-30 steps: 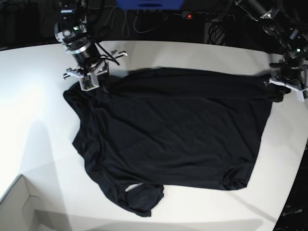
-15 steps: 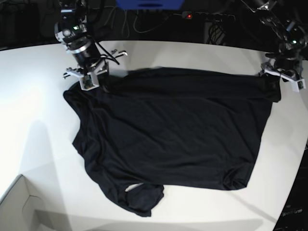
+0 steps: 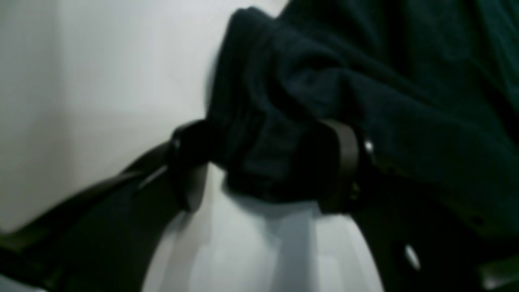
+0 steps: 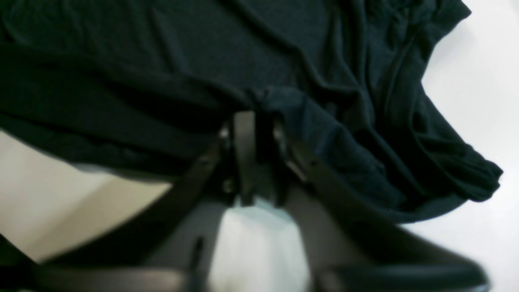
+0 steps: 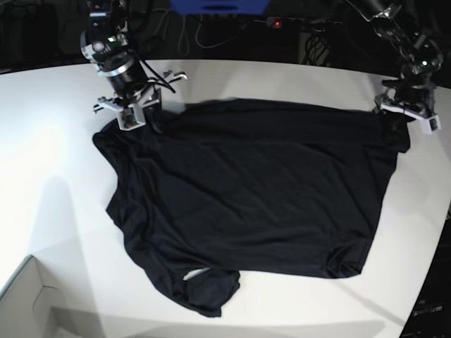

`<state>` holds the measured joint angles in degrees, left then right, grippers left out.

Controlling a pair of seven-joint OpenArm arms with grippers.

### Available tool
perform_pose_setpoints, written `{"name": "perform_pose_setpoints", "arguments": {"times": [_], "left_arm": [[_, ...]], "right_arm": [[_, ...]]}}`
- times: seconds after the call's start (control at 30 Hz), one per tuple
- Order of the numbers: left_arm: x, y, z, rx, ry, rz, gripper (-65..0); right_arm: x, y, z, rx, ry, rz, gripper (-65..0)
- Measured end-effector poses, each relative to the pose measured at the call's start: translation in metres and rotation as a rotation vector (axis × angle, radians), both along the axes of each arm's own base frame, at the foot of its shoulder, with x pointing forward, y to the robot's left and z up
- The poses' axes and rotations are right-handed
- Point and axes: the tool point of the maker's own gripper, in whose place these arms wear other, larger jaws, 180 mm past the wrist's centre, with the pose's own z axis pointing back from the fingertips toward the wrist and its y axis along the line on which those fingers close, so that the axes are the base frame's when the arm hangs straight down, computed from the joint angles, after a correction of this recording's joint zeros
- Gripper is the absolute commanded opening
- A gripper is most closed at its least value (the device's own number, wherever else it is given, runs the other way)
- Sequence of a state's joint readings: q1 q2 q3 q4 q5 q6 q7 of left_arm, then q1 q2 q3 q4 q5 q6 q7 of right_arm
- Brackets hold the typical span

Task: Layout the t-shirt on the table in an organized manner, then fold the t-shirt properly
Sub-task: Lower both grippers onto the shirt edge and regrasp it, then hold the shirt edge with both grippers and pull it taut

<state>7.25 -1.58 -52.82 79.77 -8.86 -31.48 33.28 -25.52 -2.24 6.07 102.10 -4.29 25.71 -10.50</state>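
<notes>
Having shifted slightly since earlier, left gripper (image 5: pixel 404 116) closes on and right gripper (image 5: pixel 132 113) pinches the t-shirt (image 5: pixel 246 197); no writing visible.

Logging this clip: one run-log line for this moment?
phase: layout | left gripper: closing on t-shirt corner | right gripper: shut on t-shirt edge | table: shirt spread

Both arms reach in from the top of the base view. The right gripper (image 5: pixel 132 116), at upper left, points down, its fingers (image 4: pixel 243 134) pressed close together on a fold of the t-shirt (image 5: pixel 254 197). The left gripper (image 5: pixel 403 118), at upper right, hangs from a bent arm; its fingers (image 3: pixel 344 162) are spread wider, with bunched cloth between them.
</notes>
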Motion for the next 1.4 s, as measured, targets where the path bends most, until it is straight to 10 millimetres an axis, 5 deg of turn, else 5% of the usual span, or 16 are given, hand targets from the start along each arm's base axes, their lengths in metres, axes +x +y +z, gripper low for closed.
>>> {"name": "perform_pose_setpoints", "arguments": {"times": [0.3,0.47,0.67,0.8,0.97,1.4], "left_arm": [[0.007,-0.011,-0.002,-0.027,-0.009,-0.013,-64.6],[0.009,-0.011,-0.001,-0.029,-0.009,-0.014,-65.0],[0.006,-0.01,0.006,0.009,0.03,-0.037,-64.9],[0.006,-0.008,0.013,0.031,0.027,-0.04,-64.9],[0.013,-0.001,0.033,0.082,-0.009,-0.048,-64.9],[0.012,0.001,0.036,0.092,-0.008,-0.05,-64.9]], "right_arm": [[-0.01,-0.001,-0.004,0.0,0.017,-0.003,-25.6],[-0.031,0.019,-0.016,0.025,0.076,0.043,-25.6],[-0.03,0.043,-0.022,0.063,0.085,0.097,-25.6],[-0.03,0.044,-0.039,0.06,0.131,0.1,-25.6],[-0.026,0.048,-0.036,0.067,0.113,0.109,-25.6],[0.039,0.05,0.007,0.054,-0.057,0.121,-25.3]]}}
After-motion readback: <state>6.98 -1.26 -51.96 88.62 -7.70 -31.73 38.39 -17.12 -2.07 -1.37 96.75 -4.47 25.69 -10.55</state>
